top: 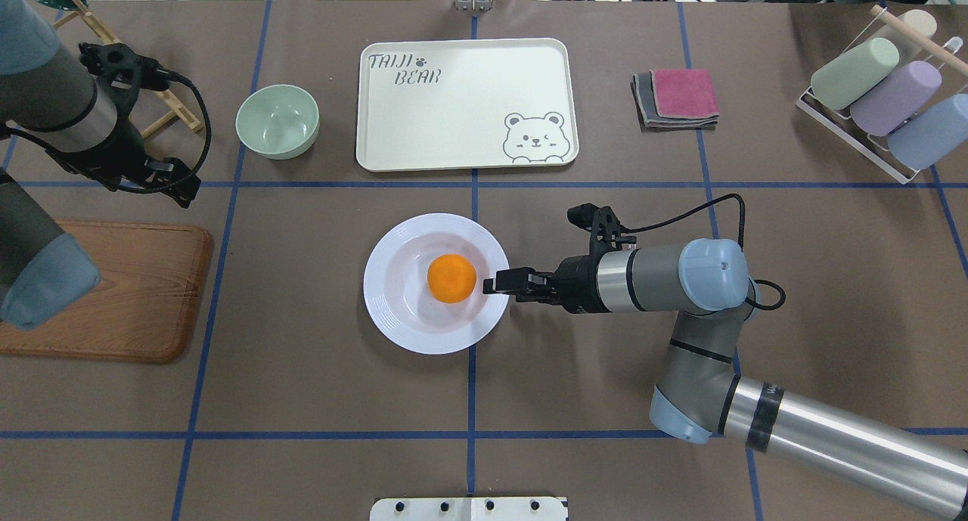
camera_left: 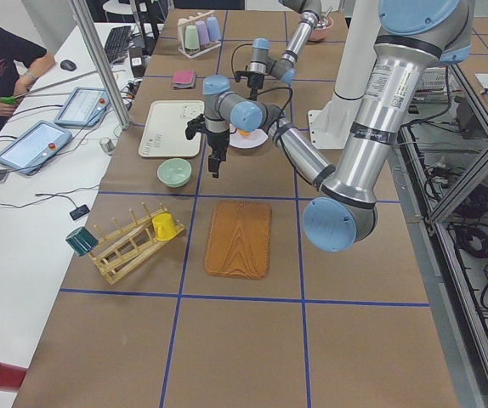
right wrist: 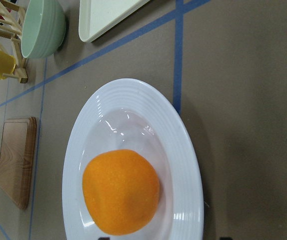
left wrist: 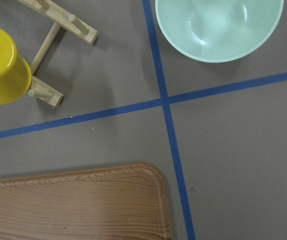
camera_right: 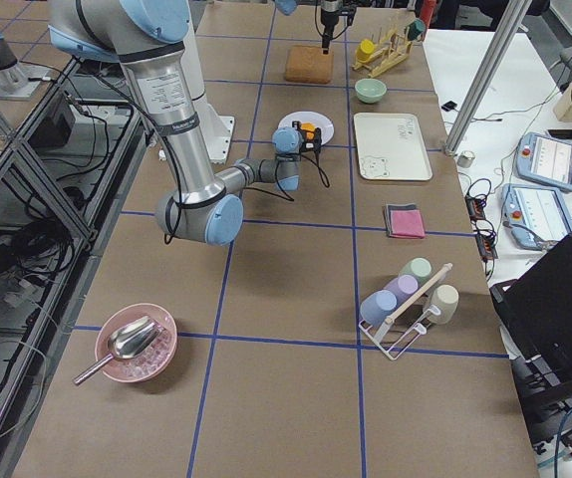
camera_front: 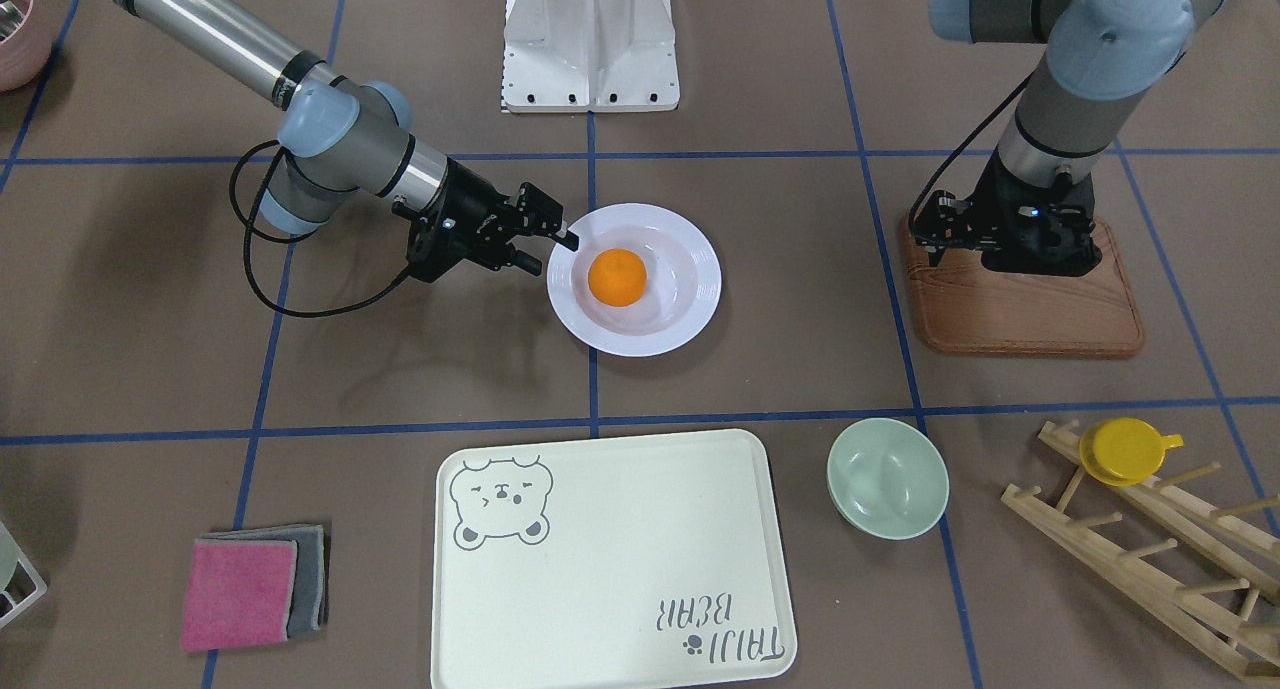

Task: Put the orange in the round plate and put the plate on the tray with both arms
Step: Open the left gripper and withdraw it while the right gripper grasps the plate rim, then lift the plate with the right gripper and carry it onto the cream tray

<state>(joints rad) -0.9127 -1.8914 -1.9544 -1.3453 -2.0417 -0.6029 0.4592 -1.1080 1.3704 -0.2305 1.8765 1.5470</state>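
The orange [top: 451, 277] is seen resting in the sunken centre of the round plate [top: 393, 320], so the first half of the task is judged done and the two-armed lift is what is left. The right gripper [top: 497, 283] is held aslant at the plate's rim on the robot's right side. In the right wrist view two dark tips are seen well apart, so its jaws are taken to be parted, one above the other, with the rim between them and not yet pinched. The left gripper [top: 178, 187] is placed well apart from the plate on the opposite side, above the corner of the wooden board [top: 136, 294] nearest the pale-green bowl [top: 277, 120]. Its jaws are parted. The tray [top: 461, 90] is laid beyond the plate, on the side away from the robot, with a blue tape line [top: 340, 184] between the two. Its long axis runs parallel to the line joining the plate's left and right rims. The coming move is judged to turn on the free rim at the plate's left, which must be reached by the distant left gripper before the plate can be carried forward.
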